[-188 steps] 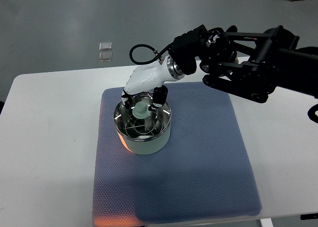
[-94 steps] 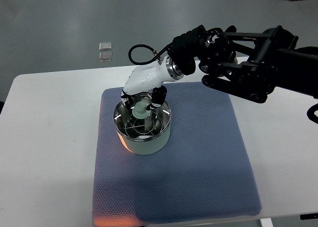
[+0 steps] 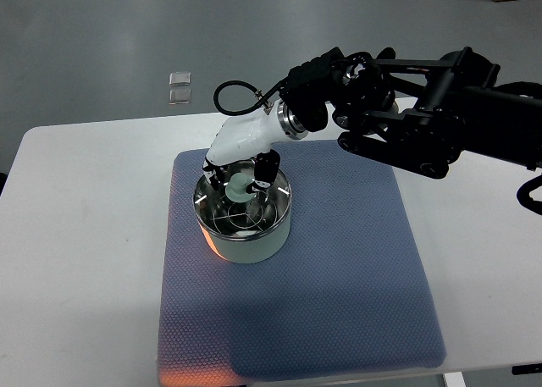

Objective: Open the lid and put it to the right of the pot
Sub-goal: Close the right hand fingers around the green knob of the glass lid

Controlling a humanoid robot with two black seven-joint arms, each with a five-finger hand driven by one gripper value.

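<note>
The pot (image 3: pixel 244 220) is seen on the blue mat (image 3: pixel 339 268), toward ten o'clock. The lid's knob (image 3: pixel 240 188) is between the right hand's (image 3: pixel 240 174) fingers (image 3: pixel 267 168). No writing can be read.

Right robot hand (image 3: pixel 240 172), fingers curled downward

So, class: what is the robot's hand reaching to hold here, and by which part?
The right hand has its fingers open around the pale knob of the glass lid, which sits on the pot.
</note>
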